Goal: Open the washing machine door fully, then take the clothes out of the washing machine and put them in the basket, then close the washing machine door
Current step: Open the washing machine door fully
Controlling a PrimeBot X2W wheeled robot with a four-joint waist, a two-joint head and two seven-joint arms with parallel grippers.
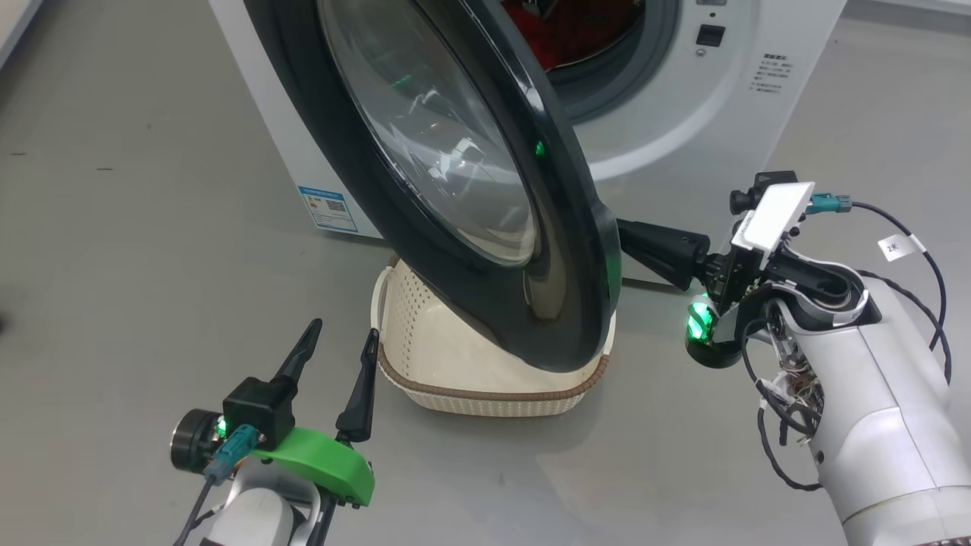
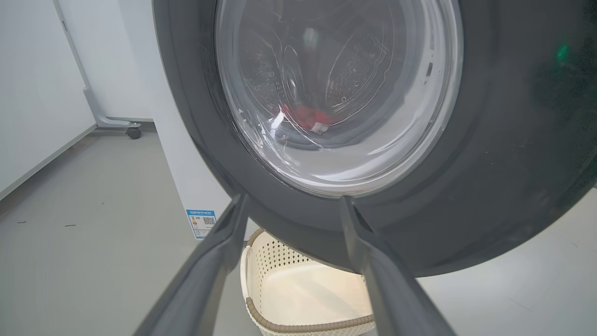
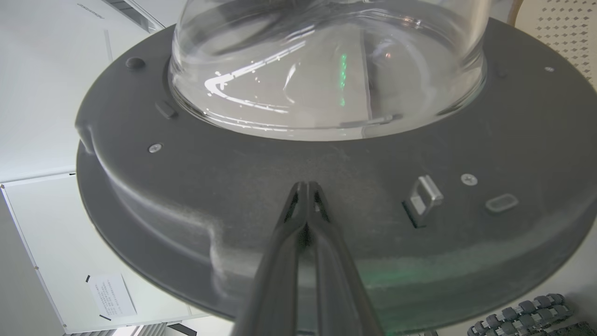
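Note:
The washing machine door (image 1: 565, 250) stands partly open, its glass bowl window (image 1: 432, 129) facing me. It overhangs the cream basket (image 1: 485, 394) on the floor. Red clothes (image 1: 569, 30) lie in the drum of the white washing machine (image 1: 683, 114); through the glass the clothes (image 2: 305, 116) look small. My right gripper (image 1: 633, 239) is shut, reaching behind the door's free edge. Its joined tips (image 3: 305, 186) press on the door's grey inner face (image 3: 210, 196), holding nothing. My left gripper (image 1: 341, 337) is open, left of the basket (image 2: 303, 298) and in front of the door (image 2: 513, 140).
A metal latch hook (image 3: 422, 198) sticks out of the door's inner face, right of my fingertips. A blue label (image 1: 328, 208) marks the machine's side. A wheeled stand (image 2: 133, 132) is by the far wall. Grey floor stretches to the left.

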